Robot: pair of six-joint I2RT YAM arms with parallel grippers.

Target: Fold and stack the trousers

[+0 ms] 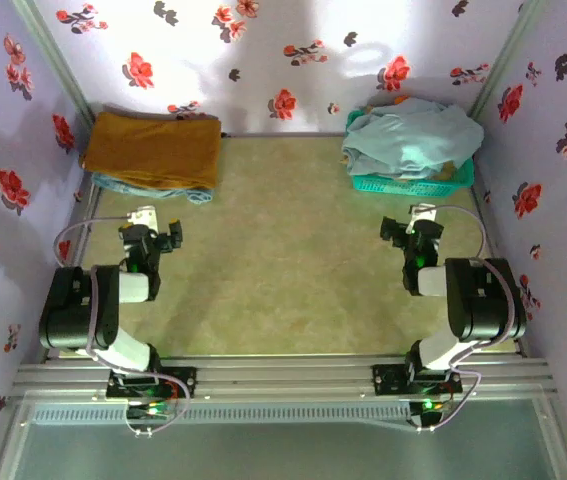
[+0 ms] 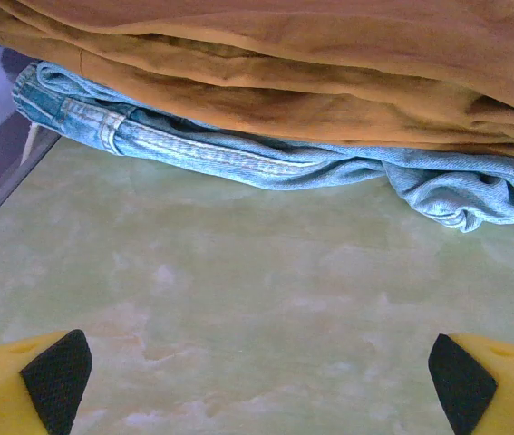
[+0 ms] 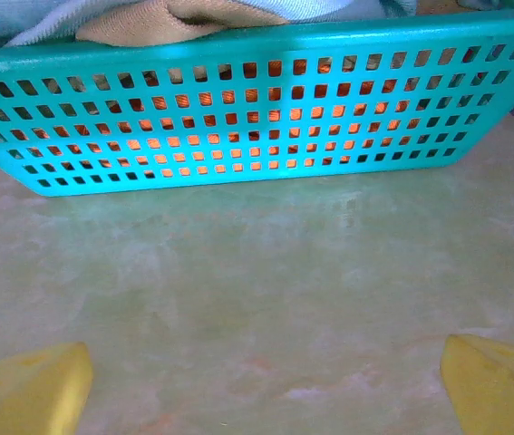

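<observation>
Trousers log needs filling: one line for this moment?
trousers: heaped in teal basket | left claw: open, empty | right claw: open, empty

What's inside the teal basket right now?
Pale blue-grey trousers heaped on top, a tan garment beneath, something orange through the basket wall holes. Anything deeper is covered.

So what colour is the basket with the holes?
The basket is turquoise, clearest in the right wrist view.
</observation>
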